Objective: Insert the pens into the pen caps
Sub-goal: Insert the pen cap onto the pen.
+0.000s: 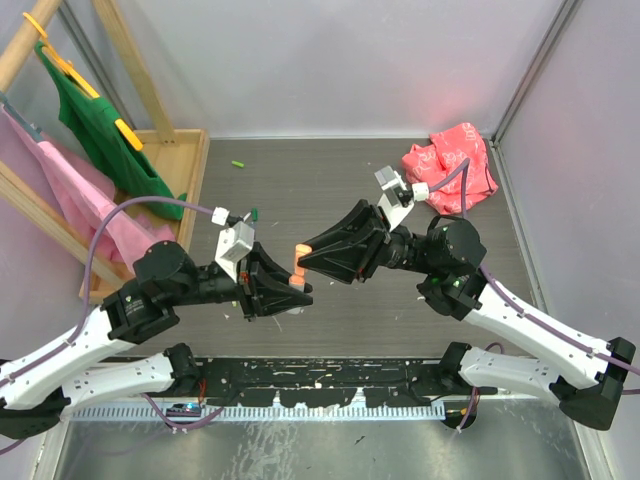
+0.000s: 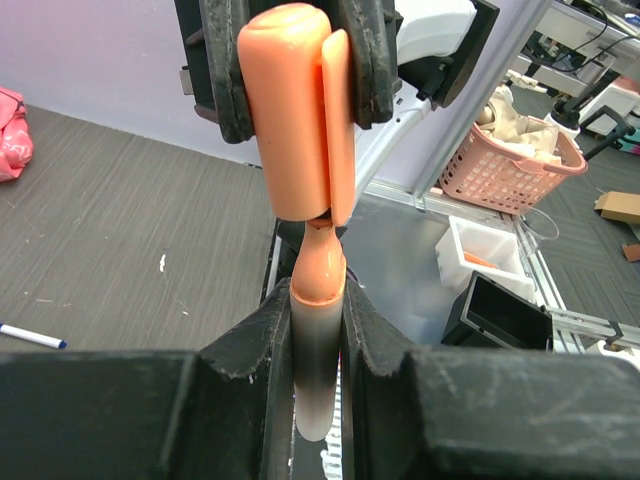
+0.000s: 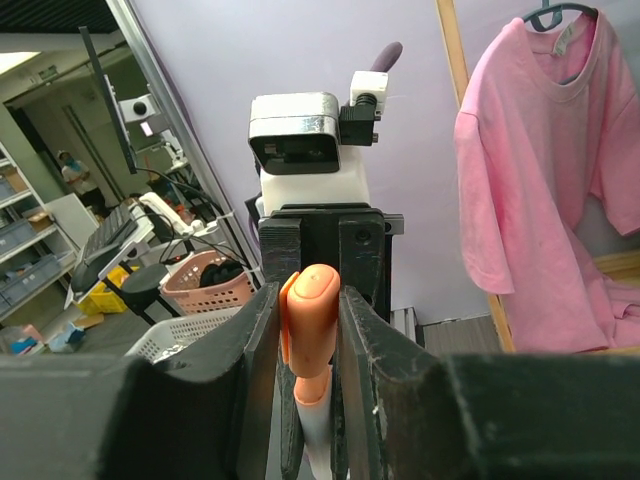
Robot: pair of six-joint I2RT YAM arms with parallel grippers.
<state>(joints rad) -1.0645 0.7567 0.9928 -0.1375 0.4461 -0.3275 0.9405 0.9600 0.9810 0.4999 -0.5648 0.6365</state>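
Mating step. My left gripper (image 2: 318,305) is clamped on the orange pen (image 2: 316,390) and my right gripper (image 3: 308,310) on the orange cap (image 2: 290,120), both held above the table (image 1: 330,190). Pen is at the cap's mouth, not seated. Next, I reckon: keep them in line and push straight in.

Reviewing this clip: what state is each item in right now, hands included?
Grey-barrelled marker pen with orange tip: gripped, tip at the cap's mouth, not seated.
Orange plastic pen cap: gripped, off the pen.
Left hand: shut on the marker pen.
Right hand: shut on the cap.
White pen with blue end: lying on the table.
Small green plastic cap: loose on the table.
Pink plastic bag: crumpled.
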